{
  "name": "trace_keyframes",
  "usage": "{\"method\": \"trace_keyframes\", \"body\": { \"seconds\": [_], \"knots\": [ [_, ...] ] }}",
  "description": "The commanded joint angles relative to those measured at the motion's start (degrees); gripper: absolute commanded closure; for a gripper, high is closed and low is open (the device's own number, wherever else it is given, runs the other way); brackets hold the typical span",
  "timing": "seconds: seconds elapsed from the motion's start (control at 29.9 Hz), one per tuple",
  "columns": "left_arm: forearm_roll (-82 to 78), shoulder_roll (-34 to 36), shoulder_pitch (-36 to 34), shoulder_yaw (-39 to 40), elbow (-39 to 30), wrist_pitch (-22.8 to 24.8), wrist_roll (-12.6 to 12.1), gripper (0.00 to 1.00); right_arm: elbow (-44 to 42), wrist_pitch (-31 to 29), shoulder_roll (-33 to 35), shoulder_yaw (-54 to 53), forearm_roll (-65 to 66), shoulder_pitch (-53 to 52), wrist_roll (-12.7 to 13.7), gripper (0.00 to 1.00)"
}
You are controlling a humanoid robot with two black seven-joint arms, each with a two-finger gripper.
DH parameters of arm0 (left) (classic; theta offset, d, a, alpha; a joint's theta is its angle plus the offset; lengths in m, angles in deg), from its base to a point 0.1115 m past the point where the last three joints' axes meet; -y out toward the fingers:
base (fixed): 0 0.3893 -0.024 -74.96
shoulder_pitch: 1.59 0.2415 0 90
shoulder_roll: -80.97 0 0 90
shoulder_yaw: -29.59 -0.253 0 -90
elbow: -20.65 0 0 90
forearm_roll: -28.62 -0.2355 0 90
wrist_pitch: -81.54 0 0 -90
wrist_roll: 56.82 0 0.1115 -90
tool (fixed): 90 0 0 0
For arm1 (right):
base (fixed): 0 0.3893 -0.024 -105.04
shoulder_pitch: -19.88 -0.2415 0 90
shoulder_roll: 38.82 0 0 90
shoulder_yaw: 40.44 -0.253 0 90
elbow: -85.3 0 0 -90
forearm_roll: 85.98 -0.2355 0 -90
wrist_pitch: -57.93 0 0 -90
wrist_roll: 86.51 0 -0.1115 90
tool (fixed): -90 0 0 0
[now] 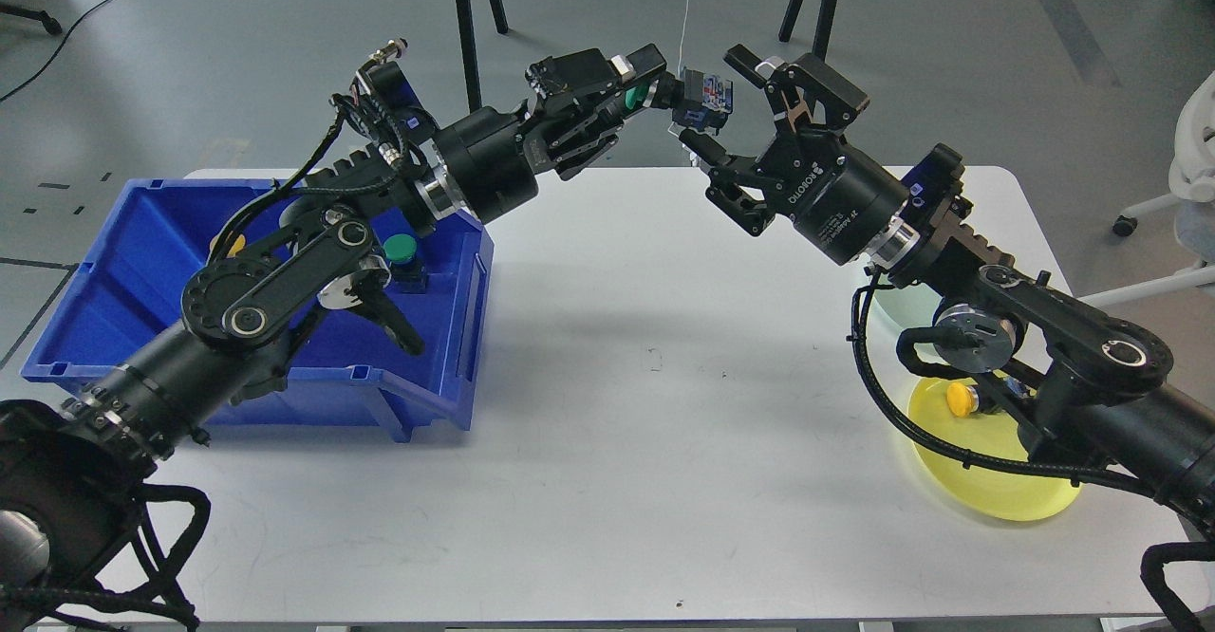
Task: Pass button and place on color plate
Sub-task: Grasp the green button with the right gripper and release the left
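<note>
Above the far edge of the white table [607, 376], the left pincer [634, 93] clamps the green-capped push button [698, 99] by its cap, offering its body to the spread-fingered right pincer [726, 101] for handover.

Grey floor [949, 34], white table [617, 423], tripod legs [475, 6]

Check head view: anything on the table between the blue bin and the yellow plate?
Nothing: in the head view the white table is bare between the blue bin and the yellow plate, apart from arm shadows.
</note>
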Motion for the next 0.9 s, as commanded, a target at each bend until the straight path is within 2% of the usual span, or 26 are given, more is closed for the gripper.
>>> {"method": "trace_keyframes", "body": {
  "seconds": [0.0,0.2,0.53,0.8,0.87],
  "knots": [
    [0.0,0.1,0.0,0.0,0.0,0.0,0.0,0.74,0.0,0.0,-0.5,0.0,0.0,0.0,0.0,0.24],
    [0.1,0.0,0.0,0.0,0.3,0.0,0.0,0.74,0.3,0.0,-0.7,-0.1,-0.2,0.1,0.0,0.37],
    [0.1,-0.1,0.1,0.0,0.3,0.0,0.0,0.73,0.4,0.0,-0.7,-0.4,-0.2,0.3,0.0,0.84],
    [0.1,-0.1,0.5,0.0,0.3,0.0,0.0,0.70,0.5,0.0,-0.7,-0.5,-0.2,0.3,0.0,0.90],
    [0.1,-0.1,0.5,0.0,0.3,0.0,0.0,0.64,0.5,0.0,-0.7,-0.5,-0.2,0.3,0.0,0.91]
  ]
}}
